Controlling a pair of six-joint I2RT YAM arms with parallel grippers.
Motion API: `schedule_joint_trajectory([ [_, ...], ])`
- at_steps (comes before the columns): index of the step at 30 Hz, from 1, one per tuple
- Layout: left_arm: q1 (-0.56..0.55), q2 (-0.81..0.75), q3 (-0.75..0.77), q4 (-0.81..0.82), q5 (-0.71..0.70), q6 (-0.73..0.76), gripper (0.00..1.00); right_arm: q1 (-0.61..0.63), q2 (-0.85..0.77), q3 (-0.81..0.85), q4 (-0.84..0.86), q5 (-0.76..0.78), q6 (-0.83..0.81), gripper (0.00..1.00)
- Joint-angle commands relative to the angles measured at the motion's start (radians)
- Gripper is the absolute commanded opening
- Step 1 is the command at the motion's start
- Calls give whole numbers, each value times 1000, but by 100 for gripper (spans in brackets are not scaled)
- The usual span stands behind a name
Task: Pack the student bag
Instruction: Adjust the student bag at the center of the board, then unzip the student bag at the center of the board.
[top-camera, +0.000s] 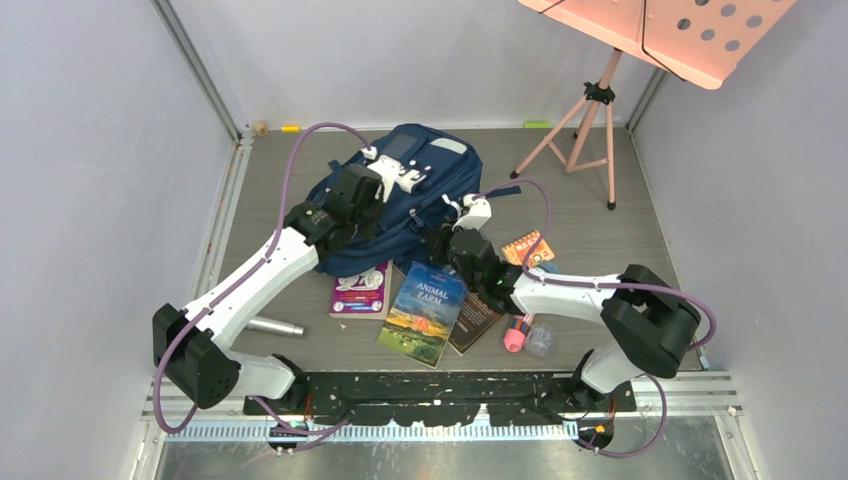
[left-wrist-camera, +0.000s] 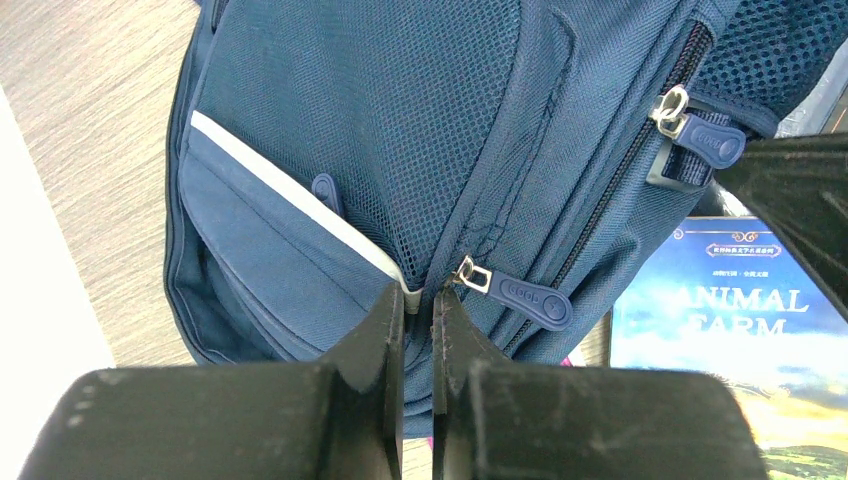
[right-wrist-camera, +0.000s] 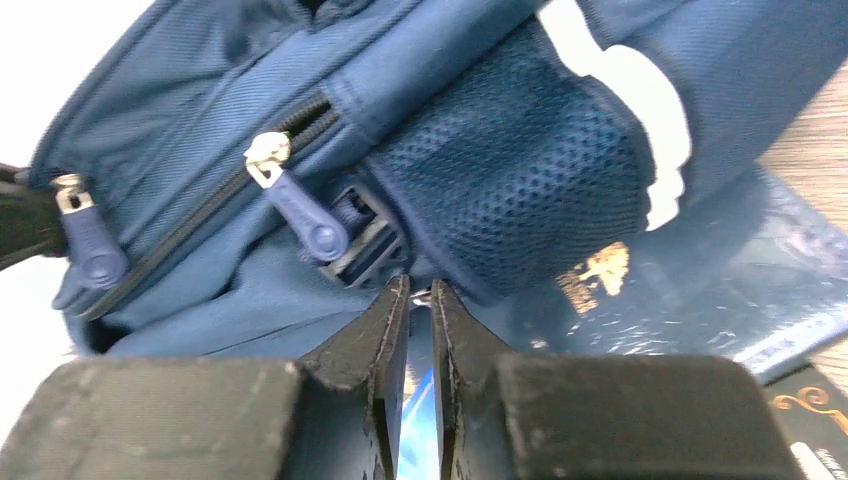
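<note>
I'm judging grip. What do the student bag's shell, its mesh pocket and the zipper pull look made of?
The student bag shell: woven synthetic fabric, probably nylon or polyester, matte, weave visible. The mesh pocket: open netting with visible holes. The zipper pull: seemingly a rubber or soft plastic tab, smooth matte, on a shiny metal slider.

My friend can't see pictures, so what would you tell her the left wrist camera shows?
The left gripper, its two black fingers closed nearly together, sits against a navy blue backpack, right beside a zipper pull. An Animal Farm book pokes out at the lower right, and the pale wooden table shows on the left.
</note>
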Motion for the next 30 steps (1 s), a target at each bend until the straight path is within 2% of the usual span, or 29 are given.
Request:
schedule_joint_trajectory([
  [1, 5, -55, 20, 133, -38, -7, 0, 0, 19, 47, -28, 193, -77, 20],
  [5, 5, -53, 20, 133, -37, -6, 0, 0, 34, 60, -50, 282, -119, 19],
  [10, 5, -48, 19, 134, -32, -7, 0, -1, 56, 70, -42, 287, -154, 23],
  [15, 5, -45, 17, 133, -32, -3, 0, -9, 83, 73, 15, 157, -154, 31],
  [20, 5, -44, 17, 133, -29, -3, 0, -9, 76, 57, 33, 15, -140, 33],
  [25, 5, -44, 17, 132, -26, -3, 0, -9, -20, -33, 35, -73, -109, 45],
  [30, 5, -43, 18, 131, -18, -8, 0, -27, -95, -56, -46, -198, -197, 54],
])
